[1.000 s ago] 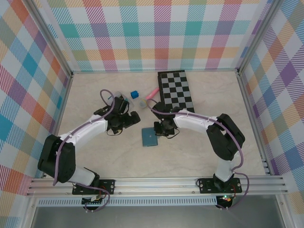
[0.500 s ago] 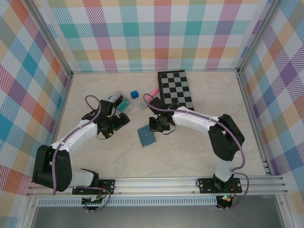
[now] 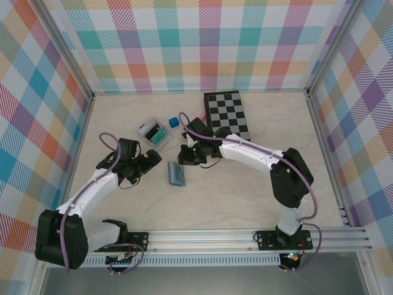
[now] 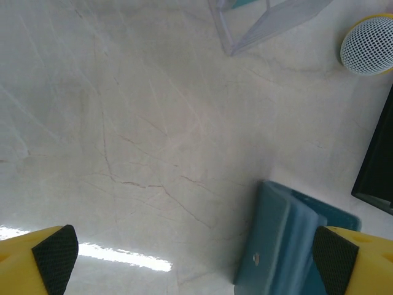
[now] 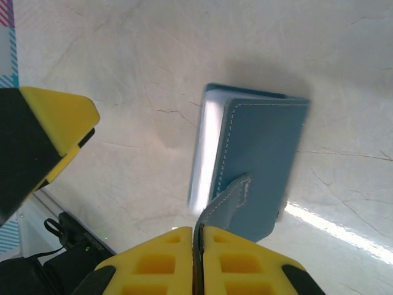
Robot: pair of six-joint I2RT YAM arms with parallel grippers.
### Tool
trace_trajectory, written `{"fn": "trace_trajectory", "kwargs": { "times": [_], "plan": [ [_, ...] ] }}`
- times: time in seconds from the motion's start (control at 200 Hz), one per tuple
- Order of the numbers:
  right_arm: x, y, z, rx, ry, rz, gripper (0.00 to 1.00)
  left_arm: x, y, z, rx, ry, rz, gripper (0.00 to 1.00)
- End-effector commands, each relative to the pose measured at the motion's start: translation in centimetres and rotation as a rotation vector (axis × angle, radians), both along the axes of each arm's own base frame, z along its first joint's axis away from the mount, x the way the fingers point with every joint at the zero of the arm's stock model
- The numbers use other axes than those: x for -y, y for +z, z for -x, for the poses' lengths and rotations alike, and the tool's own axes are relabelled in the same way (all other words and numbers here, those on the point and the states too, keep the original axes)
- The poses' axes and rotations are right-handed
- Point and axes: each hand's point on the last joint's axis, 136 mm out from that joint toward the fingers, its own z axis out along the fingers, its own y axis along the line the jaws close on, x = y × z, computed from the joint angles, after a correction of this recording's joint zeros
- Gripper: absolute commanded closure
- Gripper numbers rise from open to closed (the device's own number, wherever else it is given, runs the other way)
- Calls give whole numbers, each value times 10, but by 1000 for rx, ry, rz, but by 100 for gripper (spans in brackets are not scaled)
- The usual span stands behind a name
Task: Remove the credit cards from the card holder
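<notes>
Both arms had swung left since a second back, the right one lifting the card holder off the worktop. Left gripper sat just beside it, fingers wide apart. Right gripper fingers were pinched together on its strap. That's a thin hold and could slip. The right wrist view showed the pinch; overhead it was too small to tell.

The card holder is slate-blue, the fingers yellow, the chessboard black-and-white checked, the walls pastel plaid
</notes>
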Motion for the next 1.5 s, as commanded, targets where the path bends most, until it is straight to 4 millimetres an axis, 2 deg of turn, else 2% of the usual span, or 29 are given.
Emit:
{"fn": "trace_trajectory", "kwargs": {
  "times": [0.0,0.165,0.29,0.39,0.495,0.62,0.81,0.9,0.99,1.105,1.255,1.495],
  "plan": [
    [-4,-4,0,-11,-13,-3,91,-5,5,-3,49,24,-2,0],
    [30,-28,-8,-13,-116,180,92,10,6,-1,56,-28,74,0],
    [55,-39,-5,-8,-147,253,92,25,1,6,53,-91,148,0],
    [84,-49,-3,19,-190,356,92,36,-1,11,39,-151,194,1],
    [110,-57,-3,47,-228,442,91,44,-3,12,5,-195,213,5],
    [126,-67,-3,62,-256,477,91,58,-8,8,-32,-240,261,20],
    [125,-76,-8,63,-260,476,91,76,-11,1,-74,-306,281,42],
    [123,-80,-11,59,-256,481,91,86,-11,1,-87,-352,298,55],
    [118,-83,-13,54,-254,474,91,94,-10,-1,-93,-380,301,60],
    [116,-87,-14,49,-248,471,91,99,-13,-2,-113,-396,288,60],
    [120,-92,-13,41,-249,496,90,105,-18,-4,-151,-415,298,51],
    [120,-95,-11,32,-227,512,90,113,-27,-3,-190,-434,314,49]
  ]
}}
